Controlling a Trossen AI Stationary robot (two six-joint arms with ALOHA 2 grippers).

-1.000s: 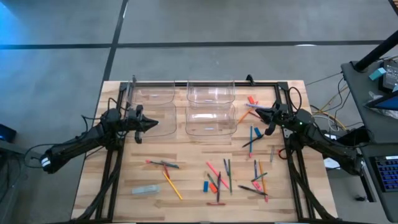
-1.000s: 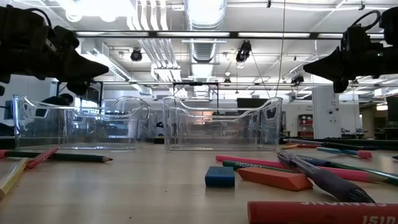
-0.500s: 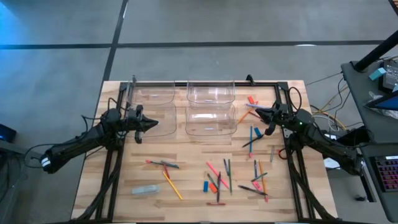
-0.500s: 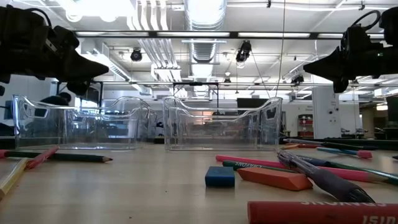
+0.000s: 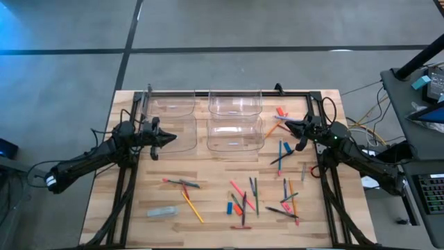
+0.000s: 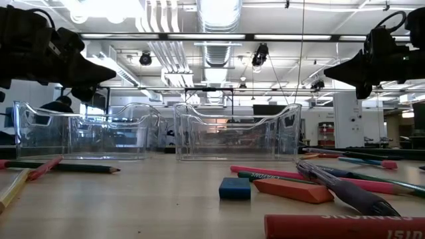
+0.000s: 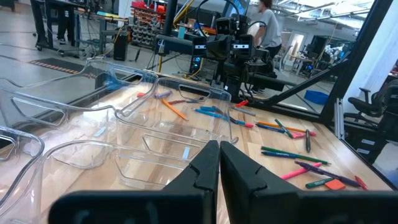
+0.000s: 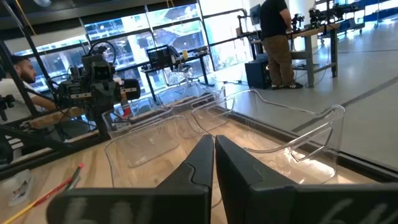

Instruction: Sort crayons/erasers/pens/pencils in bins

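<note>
- From above, the four bins (image 5: 234,104) sit empty at the table's (image 5: 132,215) far side; the left gripper (image 5: 168,138) and right gripper (image 5: 284,126) hover either side, jaws pressed together. Pens, pencils (image 5: 192,207), crayons and erasers lie scattered on the near half and right side.
- At table height, a blue eraser (image 6: 234,188) lies near a red crayon (image 6: 345,226).
- In each wrist view, the fingers meet, holding nothing.

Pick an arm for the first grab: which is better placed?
Right, probably. The right gripper hovers shut beside the scattered pens and pencils, most of which lie on its side. The left gripper, also shut, hangs by the empty bins.
</note>
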